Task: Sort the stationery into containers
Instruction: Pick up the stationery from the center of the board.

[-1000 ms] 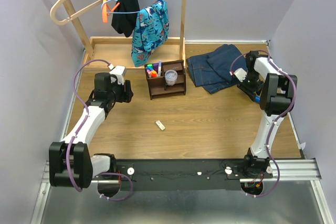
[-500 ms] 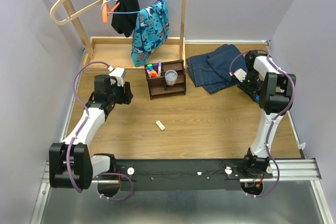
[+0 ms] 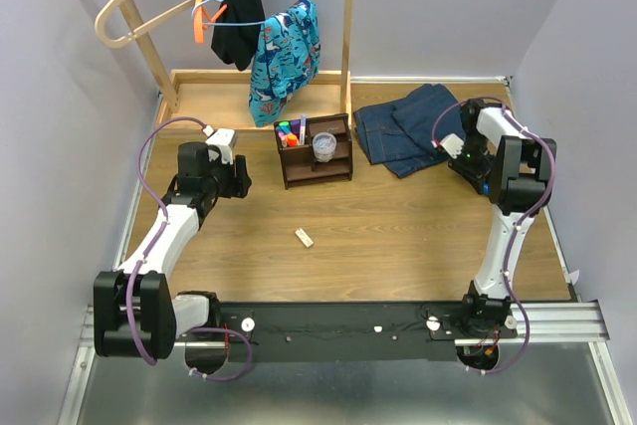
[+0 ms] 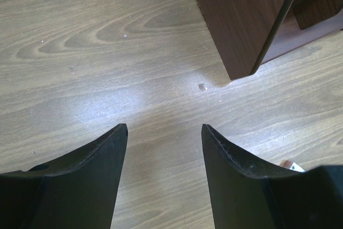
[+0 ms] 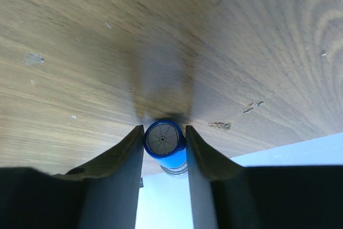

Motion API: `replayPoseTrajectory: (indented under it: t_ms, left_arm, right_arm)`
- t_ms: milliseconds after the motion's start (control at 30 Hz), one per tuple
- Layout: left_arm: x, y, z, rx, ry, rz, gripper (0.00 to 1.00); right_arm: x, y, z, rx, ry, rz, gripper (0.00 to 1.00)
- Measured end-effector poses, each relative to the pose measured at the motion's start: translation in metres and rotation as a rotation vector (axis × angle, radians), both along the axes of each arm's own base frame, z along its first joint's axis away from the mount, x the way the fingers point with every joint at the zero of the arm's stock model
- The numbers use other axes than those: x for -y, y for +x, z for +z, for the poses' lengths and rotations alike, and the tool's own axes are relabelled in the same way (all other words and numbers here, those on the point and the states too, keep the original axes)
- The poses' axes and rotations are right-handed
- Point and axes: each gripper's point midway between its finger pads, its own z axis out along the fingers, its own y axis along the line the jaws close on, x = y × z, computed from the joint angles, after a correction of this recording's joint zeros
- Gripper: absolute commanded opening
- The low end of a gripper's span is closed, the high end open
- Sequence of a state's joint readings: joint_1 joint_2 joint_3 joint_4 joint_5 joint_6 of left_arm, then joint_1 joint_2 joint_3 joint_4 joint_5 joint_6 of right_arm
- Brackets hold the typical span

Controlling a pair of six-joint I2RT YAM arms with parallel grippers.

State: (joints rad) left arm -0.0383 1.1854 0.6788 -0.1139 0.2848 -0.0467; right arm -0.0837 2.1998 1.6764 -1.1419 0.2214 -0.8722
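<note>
Right pincer (image 5: 164,131) narrowed — seemingly gripping half-hidden bottle (image 5: 164,140).

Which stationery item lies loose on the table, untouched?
The small white eraser, alone on bare wood before the organiser; the blue-capped bottle is in the right gripper.

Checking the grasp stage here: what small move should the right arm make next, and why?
Probably close the right gripper a little further before lifting. Its fingers flank the blue-capped bottle closely, but a firm pinch cannot be confirmed, and the bottle has to be held securely as it is raised.
</note>
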Motion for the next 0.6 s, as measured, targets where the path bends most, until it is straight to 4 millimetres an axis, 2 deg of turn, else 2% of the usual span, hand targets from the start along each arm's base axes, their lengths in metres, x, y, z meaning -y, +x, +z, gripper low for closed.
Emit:
replayPoseTrajectory:
  t_ms: [200, 300, 400, 433, 500, 600]
  left_arm:
    - [0.000, 0.000, 0.000, -0.002, -0.003, 0.002, 0.67]
    - [0.001, 0.000, 0.000, -0.002, -0.006, 0.000, 0.67]
    - [0.001, 0.000, 0.000, -0.002, -0.009, -0.001, 0.67]
    - [0.001, -0.001, 0.001, -0.001, -0.009, -0.001, 0.67]
    - [0.002, -0.001, 0.002, 0.002, -0.011, -0.002, 0.67]
    - [0.002, -0.001, 0.003, 0.003, -0.015, -0.004, 0.67]
  right_arm:
    - [-0.004, 0.001, 0.000, 0.000, 0.000, 0.007, 0.36]
    - [-0.008, 0.003, 0.008, 0.001, 0.010, 0.003, 0.36]
    - [-0.018, 0.023, 0.034, 0.067, 0.047, -0.015, 0.36]
    - [-0.027, 0.038, 0.052, 0.138, 0.081, -0.036, 0.36]
    - [-0.038, 0.055, 0.079, 0.239, 0.129, -0.049, 0.35]
    - [-0.066, 0.056, 0.128, 0.374, 0.253, -0.074, 0.33]
